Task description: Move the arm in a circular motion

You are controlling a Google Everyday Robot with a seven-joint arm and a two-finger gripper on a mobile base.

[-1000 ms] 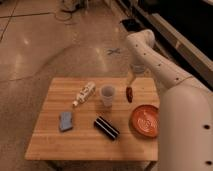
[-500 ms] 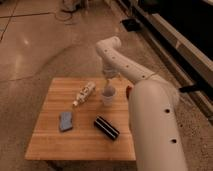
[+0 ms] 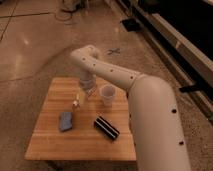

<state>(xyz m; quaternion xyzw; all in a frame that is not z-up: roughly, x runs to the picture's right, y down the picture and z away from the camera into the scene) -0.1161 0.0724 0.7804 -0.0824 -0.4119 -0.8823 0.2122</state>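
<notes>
Largest in view: the arm (image 3: 150,115), cream-white, thickest to the lower right of the white cup (image 3: 107,95), narrowing on the way up and left past the far side of the cup to a bent elbow, then turned straight down. Next, the wooden table (image 3: 50,145) under the cup, light planks. At the arm's narrow tip, the gripper (image 3: 89,90), low over the tabletop just left of the cup and apart from it; open, though impossible to tell just how wide, or whether holding anything. Then the cup itself, standing upright. In front of the cup, a black oblong box (image 3: 106,128), lying flat and slanted. Front-left of the cup, a blue pad (image 3: 66,121), flat on the wood. Left of the cup, just past the gripper, a small pale bottle (image 3: 77,99) on its side; touching the gripper or not, cannot tell.
</notes>
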